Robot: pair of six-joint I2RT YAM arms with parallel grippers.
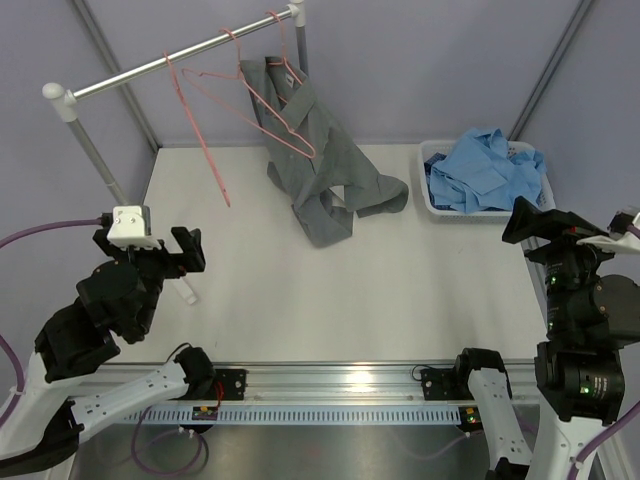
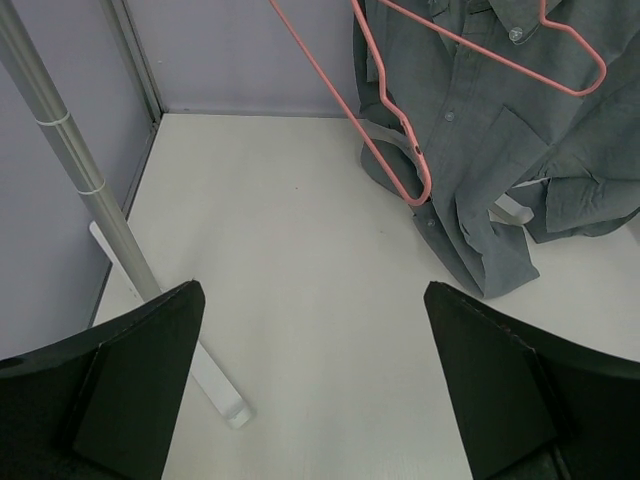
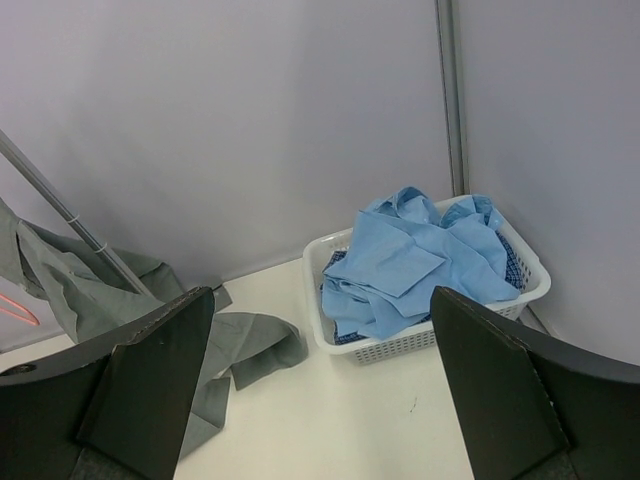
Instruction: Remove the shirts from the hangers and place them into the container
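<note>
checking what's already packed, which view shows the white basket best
The right wrist view: the basket shows largest, the light blue shirt heaped in it. The top view shows it smaller, at the far right. The left wrist view misses it.

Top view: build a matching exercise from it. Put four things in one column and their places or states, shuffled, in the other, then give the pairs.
Column one:
1. grey shirt
2. light blue shirt
3. bare pink hanger
4. left gripper

Column two:
A. heaped in the white basket
B. open, holding nothing
C. hanging from the rail, tail draped on the table
D. hanging on the rail with no shirt on it

Pairs: 1-C, 2-A, 3-D, 4-B
</note>
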